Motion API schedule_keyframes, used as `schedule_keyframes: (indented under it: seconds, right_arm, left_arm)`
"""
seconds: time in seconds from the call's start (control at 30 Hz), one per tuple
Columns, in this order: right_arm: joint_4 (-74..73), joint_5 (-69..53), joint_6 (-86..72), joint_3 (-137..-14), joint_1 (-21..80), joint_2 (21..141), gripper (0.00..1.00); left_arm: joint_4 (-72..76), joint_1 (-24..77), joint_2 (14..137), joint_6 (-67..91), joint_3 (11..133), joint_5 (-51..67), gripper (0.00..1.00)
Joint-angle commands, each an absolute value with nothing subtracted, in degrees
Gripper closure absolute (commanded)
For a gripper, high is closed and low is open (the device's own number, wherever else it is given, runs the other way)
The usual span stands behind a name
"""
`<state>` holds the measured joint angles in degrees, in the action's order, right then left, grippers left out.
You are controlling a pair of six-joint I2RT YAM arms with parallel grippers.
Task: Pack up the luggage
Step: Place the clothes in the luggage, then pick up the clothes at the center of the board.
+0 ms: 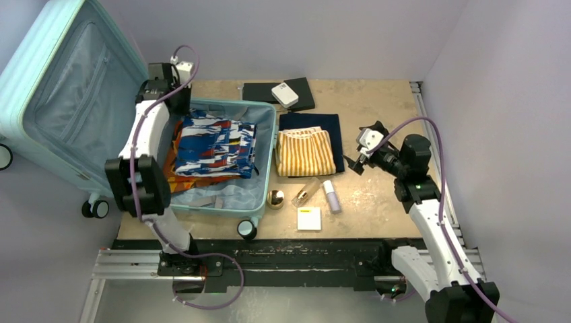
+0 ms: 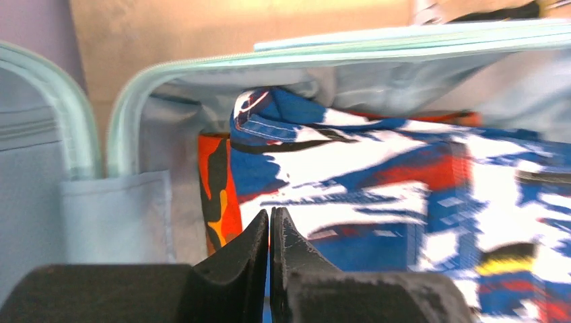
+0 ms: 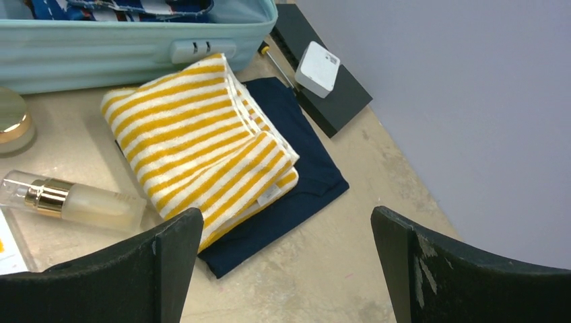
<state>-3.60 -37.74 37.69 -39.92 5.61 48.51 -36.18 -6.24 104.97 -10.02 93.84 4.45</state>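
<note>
The luggage (image 1: 60,94) is lying open on the left part of the tabletop (image 1: 377,101). Its lid is leaning up and out to the left, showing its light-blue lining. The base is resting flat, with the small wheels pointing toward the near edge.

Inside the base, a folded blue, white and red patterned garment (image 1: 215,145) is lying on top of an orange and black one (image 2: 215,188), which is showing at its left edge.

The left gripper (image 2: 270,222) is hanging over the far left corner of the base, just above the patterned garment. Its fingers are pressing together, with nothing visible between them.

The right gripper (image 3: 286,219) is hovering above the tabletop on the right with its fingers spread wide and holding nothing. It is pointing toward a folded yellow-and-white striped cloth (image 1: 306,151).

That cloth is lying on a folded navy garment (image 1: 316,122), just beside the right wall of the luggage.

Behind them, a flat black case (image 1: 262,93) is lying near the far edge, with a small white box (image 1: 285,94) sitting on it.

In front of the striped cloth, these items are lying close together on the tabletop:
- a gold-topped jar (image 1: 275,199)
- a clear bottle with a gold collar (image 1: 306,193)
- a pale lavender tube (image 1: 330,196)
- a white and yellow card (image 1: 309,219)
</note>
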Motion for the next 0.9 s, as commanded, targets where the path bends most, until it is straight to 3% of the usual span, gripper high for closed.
schedule_keyframes:
  seconds: [0.0, 0.23, 0.87]
  right_arm:
    - [-5.02, -40.97, 38.87, -44.25, 5.75, 49.82, 0.01]
    - [-2.47, -37.10, 37.28, -46.91, 7.30, 55.39, 0.01]
    - [-0.26, -36.17, 35.04, -46.39, 9.18, 57.44, 0.01]
  left_arm:
    - [-39.90, -2.07, 91.70, -12.45, 90.28, 11.54, 0.96]
    - [-44.81, 8.23, 82.56, -20.85, 75.98, 21.15, 0.96]
    - [-36.22, 20.07, 90.20, -19.51, 60.63, 14.36, 1.00]
